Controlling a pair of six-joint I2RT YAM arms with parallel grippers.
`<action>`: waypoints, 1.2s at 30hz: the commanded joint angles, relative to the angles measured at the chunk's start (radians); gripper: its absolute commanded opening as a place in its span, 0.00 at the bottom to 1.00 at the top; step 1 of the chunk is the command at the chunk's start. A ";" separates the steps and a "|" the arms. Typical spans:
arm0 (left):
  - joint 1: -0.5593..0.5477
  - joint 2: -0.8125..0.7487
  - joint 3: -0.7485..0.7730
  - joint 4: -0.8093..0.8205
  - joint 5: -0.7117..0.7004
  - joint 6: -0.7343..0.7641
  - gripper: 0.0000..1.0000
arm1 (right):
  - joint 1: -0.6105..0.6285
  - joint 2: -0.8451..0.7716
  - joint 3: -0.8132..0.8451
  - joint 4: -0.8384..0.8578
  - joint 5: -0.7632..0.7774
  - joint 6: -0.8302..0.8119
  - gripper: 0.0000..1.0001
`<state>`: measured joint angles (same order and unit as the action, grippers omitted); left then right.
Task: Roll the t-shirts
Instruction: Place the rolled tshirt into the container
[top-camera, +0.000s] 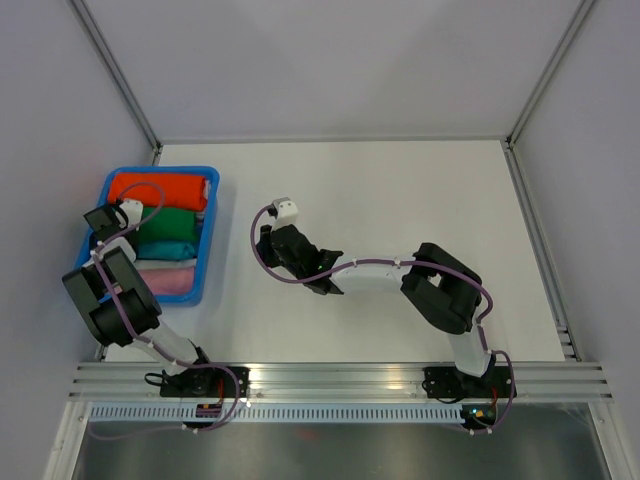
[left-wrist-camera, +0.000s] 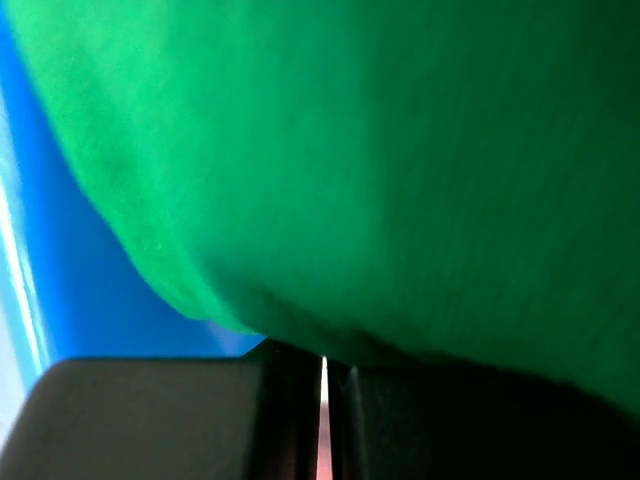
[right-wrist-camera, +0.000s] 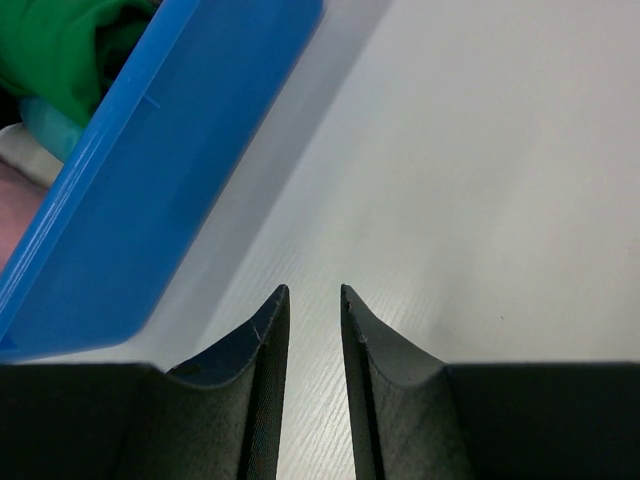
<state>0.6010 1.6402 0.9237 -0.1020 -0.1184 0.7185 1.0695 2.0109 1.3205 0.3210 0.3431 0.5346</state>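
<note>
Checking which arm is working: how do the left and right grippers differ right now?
The left gripper is at the blue bin against the green t-shirt, jaws shut; the right gripper hangs over the table beside the bin, jaws slightly apart with nothing between. Whether the left pinches cloth is unclear. Both are dark and two-fingered.

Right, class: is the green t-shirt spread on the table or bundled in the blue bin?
Bundled in the blue bin: the green t-shirt lies as a compact lump between the orange-red bundle and the teal bundle.
</note>
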 joint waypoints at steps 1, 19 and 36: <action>0.005 0.023 -0.046 0.292 0.075 0.025 0.02 | 0.001 -0.049 -0.004 0.012 0.027 -0.019 0.33; 0.005 0.058 -0.123 0.504 0.166 0.027 0.02 | 0.001 -0.051 -0.003 0.003 0.034 -0.024 0.33; 0.014 -0.164 -0.043 0.029 0.030 0.059 0.11 | 0.001 -0.101 -0.001 -0.002 0.027 -0.038 0.34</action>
<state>0.6075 1.5425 0.8429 0.1032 -0.0479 0.7448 1.0695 1.9789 1.3178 0.3138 0.3607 0.5171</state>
